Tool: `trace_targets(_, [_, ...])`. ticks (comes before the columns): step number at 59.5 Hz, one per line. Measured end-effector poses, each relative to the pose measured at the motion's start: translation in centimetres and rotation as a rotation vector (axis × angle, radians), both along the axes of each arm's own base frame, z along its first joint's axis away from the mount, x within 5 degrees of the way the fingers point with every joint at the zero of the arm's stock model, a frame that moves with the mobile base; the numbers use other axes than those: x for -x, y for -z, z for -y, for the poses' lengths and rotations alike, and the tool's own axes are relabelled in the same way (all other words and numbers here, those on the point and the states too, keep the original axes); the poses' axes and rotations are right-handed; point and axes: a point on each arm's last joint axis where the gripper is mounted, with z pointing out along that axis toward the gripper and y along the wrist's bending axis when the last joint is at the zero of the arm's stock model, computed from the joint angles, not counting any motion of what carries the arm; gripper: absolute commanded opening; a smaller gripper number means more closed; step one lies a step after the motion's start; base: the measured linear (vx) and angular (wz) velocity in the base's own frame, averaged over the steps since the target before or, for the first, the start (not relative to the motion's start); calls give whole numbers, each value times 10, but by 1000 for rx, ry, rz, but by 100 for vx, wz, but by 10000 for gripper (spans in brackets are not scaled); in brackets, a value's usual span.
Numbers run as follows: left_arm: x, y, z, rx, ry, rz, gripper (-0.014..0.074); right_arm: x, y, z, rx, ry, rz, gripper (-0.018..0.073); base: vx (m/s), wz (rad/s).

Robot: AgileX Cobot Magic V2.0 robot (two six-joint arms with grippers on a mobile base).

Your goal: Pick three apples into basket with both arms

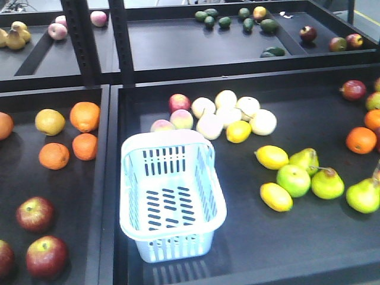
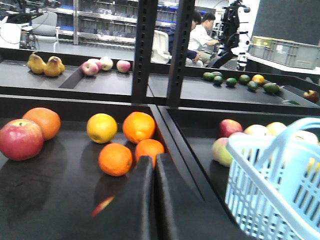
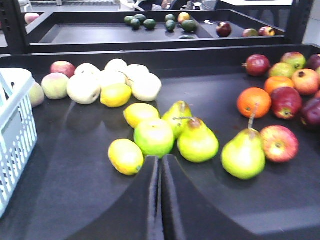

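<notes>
Left gripper (image 2: 152, 161): fingers are seen pressed together. Right gripper (image 3: 161, 159): fingers likewise pressed together. Three apples (image 1: 46, 256) are noted left of the basket (image 1: 172, 246), in the adjacent tray, level with its near end, stem dimples turned upward. The basket's long axis is laid near-to-far, handle folded along the right side. Peaches (image 1: 181, 119) are recorded just beyond the basket.
</notes>
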Motion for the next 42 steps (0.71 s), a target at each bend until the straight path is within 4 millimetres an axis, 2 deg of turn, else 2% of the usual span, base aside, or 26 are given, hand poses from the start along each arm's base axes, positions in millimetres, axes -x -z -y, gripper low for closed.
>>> trace_targets(42, [0, 0, 0, 0, 0, 0, -6, 0, 0, 0, 0, 0, 0, 8, 8, 13])
